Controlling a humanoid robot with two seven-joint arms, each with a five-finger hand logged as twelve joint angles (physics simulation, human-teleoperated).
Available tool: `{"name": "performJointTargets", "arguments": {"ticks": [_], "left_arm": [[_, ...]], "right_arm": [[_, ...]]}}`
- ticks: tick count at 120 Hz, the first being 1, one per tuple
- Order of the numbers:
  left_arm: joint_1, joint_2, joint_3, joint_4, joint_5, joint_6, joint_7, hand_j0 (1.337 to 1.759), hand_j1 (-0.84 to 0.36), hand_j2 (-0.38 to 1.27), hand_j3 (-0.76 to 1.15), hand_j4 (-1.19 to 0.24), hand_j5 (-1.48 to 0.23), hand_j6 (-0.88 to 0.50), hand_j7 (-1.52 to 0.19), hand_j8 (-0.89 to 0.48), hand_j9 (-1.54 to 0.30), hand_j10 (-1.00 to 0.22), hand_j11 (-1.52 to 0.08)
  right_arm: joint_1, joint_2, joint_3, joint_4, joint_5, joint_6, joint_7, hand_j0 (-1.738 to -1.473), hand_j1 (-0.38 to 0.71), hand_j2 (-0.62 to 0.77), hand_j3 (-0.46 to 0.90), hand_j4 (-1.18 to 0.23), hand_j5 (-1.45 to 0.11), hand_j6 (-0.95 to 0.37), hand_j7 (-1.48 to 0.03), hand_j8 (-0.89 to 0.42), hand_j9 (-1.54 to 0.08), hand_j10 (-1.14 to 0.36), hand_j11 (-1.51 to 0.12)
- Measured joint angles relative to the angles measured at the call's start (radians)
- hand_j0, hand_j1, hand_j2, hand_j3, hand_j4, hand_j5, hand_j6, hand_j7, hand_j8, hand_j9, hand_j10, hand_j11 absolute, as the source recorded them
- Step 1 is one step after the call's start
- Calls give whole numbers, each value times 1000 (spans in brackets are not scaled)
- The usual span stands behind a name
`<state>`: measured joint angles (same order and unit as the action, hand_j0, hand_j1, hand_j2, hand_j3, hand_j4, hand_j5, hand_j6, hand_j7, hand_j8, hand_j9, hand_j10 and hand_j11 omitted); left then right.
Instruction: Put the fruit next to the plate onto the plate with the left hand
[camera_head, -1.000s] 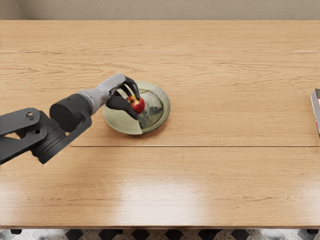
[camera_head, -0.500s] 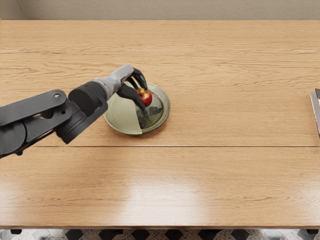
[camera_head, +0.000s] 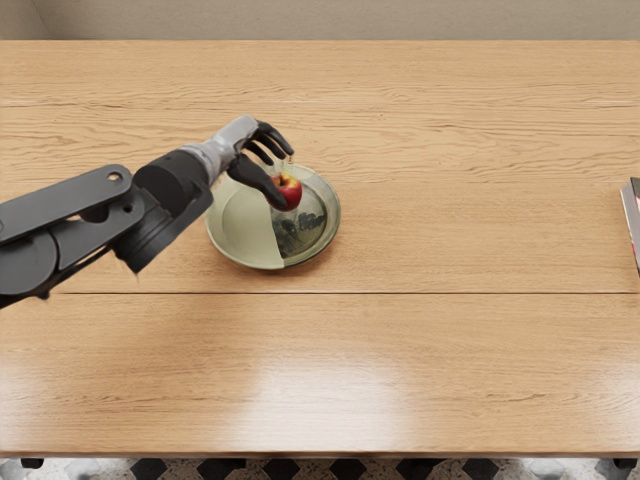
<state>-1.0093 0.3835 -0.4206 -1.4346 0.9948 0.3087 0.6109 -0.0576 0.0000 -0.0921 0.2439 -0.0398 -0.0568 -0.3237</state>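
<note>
A red apple (camera_head: 290, 190) sits on the round, pale green plate (camera_head: 235, 232), in the far half of the dish near its far rim; the plate rests on the wooden table (camera_head: 450, 350), left of the table's middle and about midway between the far and near edges.

The robot's left hand (camera_head: 252, 156) hangs over the plate's far-left rim, its hold loose and wide; the dark fingers (camera_head: 276, 140) fan out above and behind the apple, clear of the fruit, and grip nothing; the thumb (camera_head: 258, 182) reaches down just beside the apple's left flank, and whether it touches the skin cannot be told.

The left arm (camera_head: 90, 225) comes in from the table's left edge, dark grey at the upper links and lighter grey at the wrist, slanting toward the far side as it nears the plate.

The apple shows a yellow patch on its upper side; a dark mottled patch marks the plate's floor on the right half, directly in front of the fruit.

At the table's right edge, roughly level with the plate and well apart from it, a narrow grey and red object (camera_head: 633, 225) is cut off by the frame; too little of it shows to say what it is.
</note>
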Motion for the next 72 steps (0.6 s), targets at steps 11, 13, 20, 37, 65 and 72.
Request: {"name": "performJointTargets", "arguments": {"ticks": [11,13,20,37,65,72], "left_arm": [[0,-1,-5,1,1,1,0,1655,-226,403,0,-503,-686,-407,-678,-391,-675,-507,-676],[0,-1,-6,1,1,1,0,1655,-215,377,0,-491,-669,-404,-661,-388,-659,-495,-660],[4,-5,-16,-3,-5,1,0,1656,-140,295,0,-424,-574,-358,-568,-347,-566,-427,-567],[0,9,-66,-89,-271,-20,0,1657,92,150,0,-223,-301,-190,-298,-185,-297,-225,-298],[-22,187,-183,-175,-1000,-523,0,1658,255,50,0,-81,-109,-71,-108,-69,-108,-82,-108],[-3,226,-186,-188,-1167,-659,0,1658,275,38,0,-64,-86,-56,-85,-55,-85,-65,-85]], "right_arm": [[0,0,0,0,0,0,0,-1658,-349,0,0,0,0,0,0,0,0,0,0],[0,0,0,1,0,0,0,-1658,-349,0,0,0,0,0,0,0,0,0,0],[1,0,0,1,0,0,0,-1658,-349,0,0,0,0,0,0,0,0,0,0],[1,0,0,1,1,0,-2,-1658,-349,0,0,0,0,0,0,0,0,0,0],[0,0,1,5,2,4,-14,-1658,-349,0,0,0,0,0,0,0,0,0,0],[0,0,1,6,2,9,-15,-1658,-349,0,0,0,0,0,0,0,0,0,0]]}}
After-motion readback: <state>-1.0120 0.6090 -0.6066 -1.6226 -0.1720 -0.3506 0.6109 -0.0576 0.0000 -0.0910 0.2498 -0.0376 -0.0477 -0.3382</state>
